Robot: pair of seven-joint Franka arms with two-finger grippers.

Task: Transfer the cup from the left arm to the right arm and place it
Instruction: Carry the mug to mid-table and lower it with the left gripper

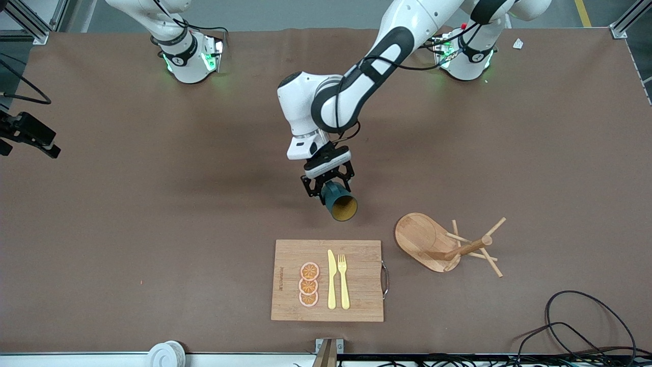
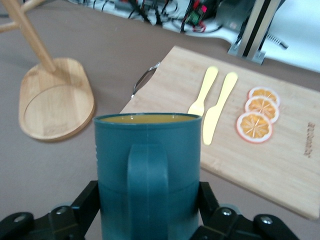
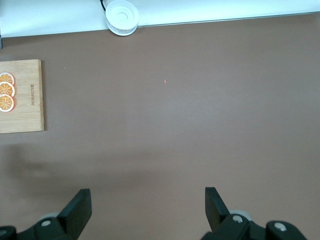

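Note:
The dark teal cup (image 1: 339,202) hangs tilted in the air, its tan inside facing the front camera, over bare table just short of the cutting board. My left gripper (image 1: 327,184) is shut on it, a finger on each side of its lower body. In the left wrist view the cup (image 2: 147,160) fills the middle with its handle toward the camera, between the left gripper's (image 2: 148,212) fingers. My right gripper (image 3: 147,207) is open and empty, high over bare brown table; it shows at the far left edge of the front view.
A bamboo cutting board (image 1: 361,300) holds three orange slices (image 1: 308,284), a yellow knife (image 1: 331,280) and a fork (image 1: 344,281). A wooden peg stand (image 1: 443,244) lies tipped beside it, toward the left arm's end. A white roll (image 1: 166,354) and cables (image 1: 586,326) lie at the front edge.

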